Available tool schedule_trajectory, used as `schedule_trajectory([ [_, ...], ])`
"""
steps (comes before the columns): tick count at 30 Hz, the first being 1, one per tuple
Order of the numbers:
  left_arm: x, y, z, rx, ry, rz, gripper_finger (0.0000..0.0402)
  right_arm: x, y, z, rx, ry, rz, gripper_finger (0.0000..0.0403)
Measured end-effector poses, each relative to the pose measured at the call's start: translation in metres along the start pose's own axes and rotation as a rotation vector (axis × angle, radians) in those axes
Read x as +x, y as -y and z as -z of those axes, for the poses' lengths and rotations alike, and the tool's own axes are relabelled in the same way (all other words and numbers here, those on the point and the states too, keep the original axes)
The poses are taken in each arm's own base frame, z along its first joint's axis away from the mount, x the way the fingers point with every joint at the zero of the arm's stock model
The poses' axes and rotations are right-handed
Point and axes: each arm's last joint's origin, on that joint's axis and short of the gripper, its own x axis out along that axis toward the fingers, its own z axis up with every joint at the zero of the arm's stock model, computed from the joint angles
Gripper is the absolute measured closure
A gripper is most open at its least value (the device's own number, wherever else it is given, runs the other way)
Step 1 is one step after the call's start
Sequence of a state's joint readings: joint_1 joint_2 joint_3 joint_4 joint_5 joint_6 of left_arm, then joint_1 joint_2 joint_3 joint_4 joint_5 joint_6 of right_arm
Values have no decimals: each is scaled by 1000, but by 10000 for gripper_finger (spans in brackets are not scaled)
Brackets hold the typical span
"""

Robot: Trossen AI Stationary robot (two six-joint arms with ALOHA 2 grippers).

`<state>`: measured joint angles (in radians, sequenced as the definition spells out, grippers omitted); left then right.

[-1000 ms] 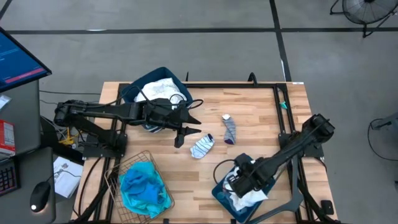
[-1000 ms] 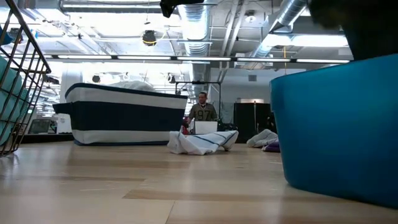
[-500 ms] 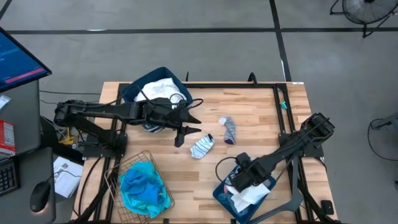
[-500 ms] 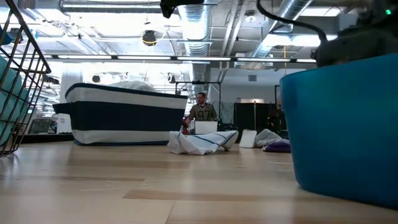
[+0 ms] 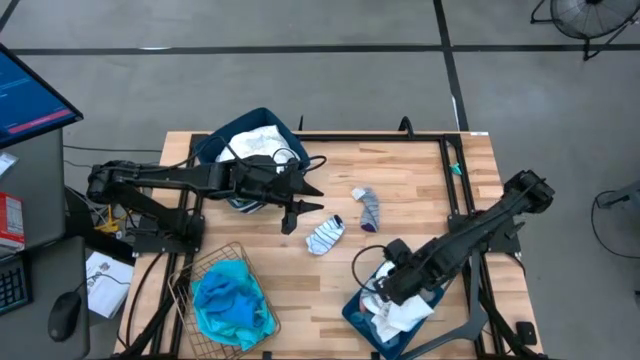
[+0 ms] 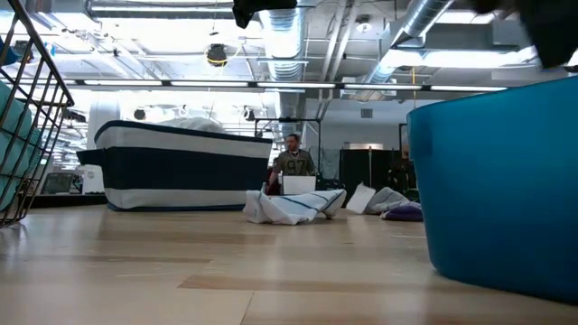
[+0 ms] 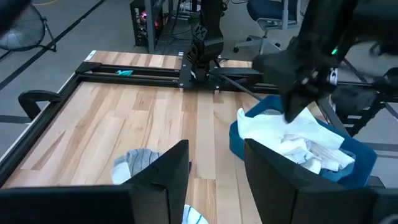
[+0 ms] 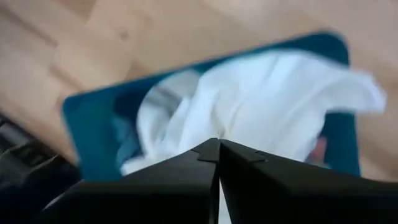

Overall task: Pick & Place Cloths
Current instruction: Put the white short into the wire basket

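Lab/workshop: ceiling ducts (image 6: 411, 27), concrete floor (image 5: 300, 70)

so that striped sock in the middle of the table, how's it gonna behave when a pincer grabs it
The striped sock lies crumpled flat on the table, so it will probably droop limp from whichever point is pinched. It looks small and thin, so likely very light. Being fabric on bare wood, it would probably bunch up or slide rather than roll if pushed.

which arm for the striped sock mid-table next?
Left. The left tool is open, hovering beside the striped sock. The right tool is shut over the blue bin of white cloth.
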<state>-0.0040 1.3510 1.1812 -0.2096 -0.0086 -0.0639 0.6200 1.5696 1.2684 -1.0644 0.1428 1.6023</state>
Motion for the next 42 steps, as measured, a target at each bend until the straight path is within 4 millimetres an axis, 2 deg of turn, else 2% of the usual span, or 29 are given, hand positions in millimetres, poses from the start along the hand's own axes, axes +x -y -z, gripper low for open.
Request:
schedule_trajectory([
  [4, 0, 0, 0, 0, 0, 0, 266, -12, 1, 18, 24, -61, -31, 402],
  [7, 0, 0, 0, 0, 0, 0, 266, -7, 2, 31, 58, -69, 11, 403],
  [12, 0, 0, 0, 0, 0, 0, 266, 28, -9, 45, 91, -49, 102, 403],
  [19, 0, 0, 0, 0, 1, 1, 266, 94, -29, 44, 96, -68, 181, 403],
  [22, 0, 0, 0, 0, 0, 1, 266, 111, -32, 42, 70, -113, 202, 403],
  [25, 0, 0, 0, 0, 1, 1, 266, 116, -35, 40, 54, -126, 193, 403],
  [29, 0, 0, 0, 0, 0, 2, 266, 100, -32, 37, 52, -116, 165, 403],
  [36, 0, 0, 0, 0, 0, 2, 266, 42, -16, 26, 67, -109, 114, 403],
  [42, 0, 0, 0, 6, 0, 2, 266, 6, -1, 11, 104, -61, 72, 403],
])
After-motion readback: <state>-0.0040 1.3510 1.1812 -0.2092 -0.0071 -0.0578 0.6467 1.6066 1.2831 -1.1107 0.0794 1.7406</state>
